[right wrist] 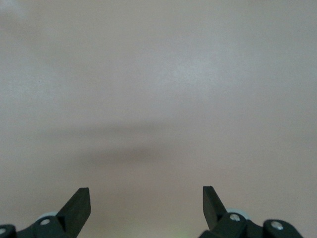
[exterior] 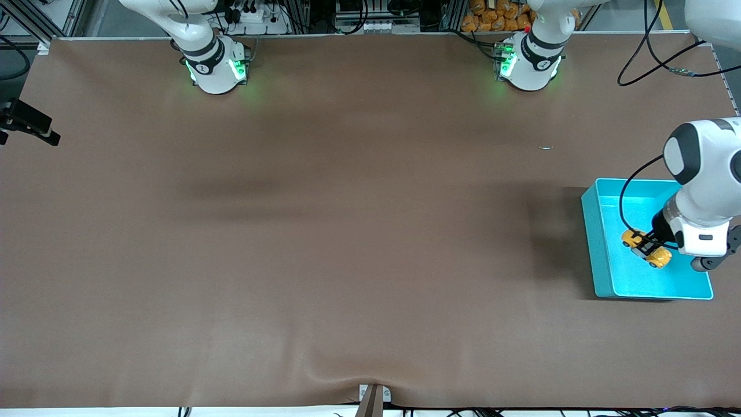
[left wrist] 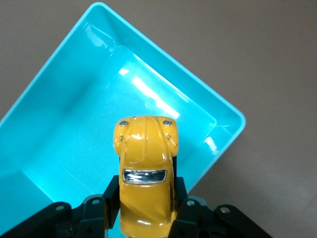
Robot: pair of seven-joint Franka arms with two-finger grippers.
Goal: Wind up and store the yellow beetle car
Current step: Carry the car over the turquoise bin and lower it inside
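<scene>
The car (left wrist: 144,173) is clamped by its sides between the fingers of the left gripper (exterior: 647,247), nose pointing away from the wrist, and is held over the bin (exterior: 602,243). The right gripper (right wrist: 146,206) is spread wide above bare table (right wrist: 158,74), waiting.

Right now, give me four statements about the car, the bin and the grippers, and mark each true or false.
1. The left gripper is shut on the yellow beetle car. True.
2. The car is held over the teal bin. True.
3. The right gripper is also holding a toy. False: its fingers are open over the bare brown table, with nothing between them.
4. The bin already has another toy lying in it. False: only the held car shows above its floor.
</scene>
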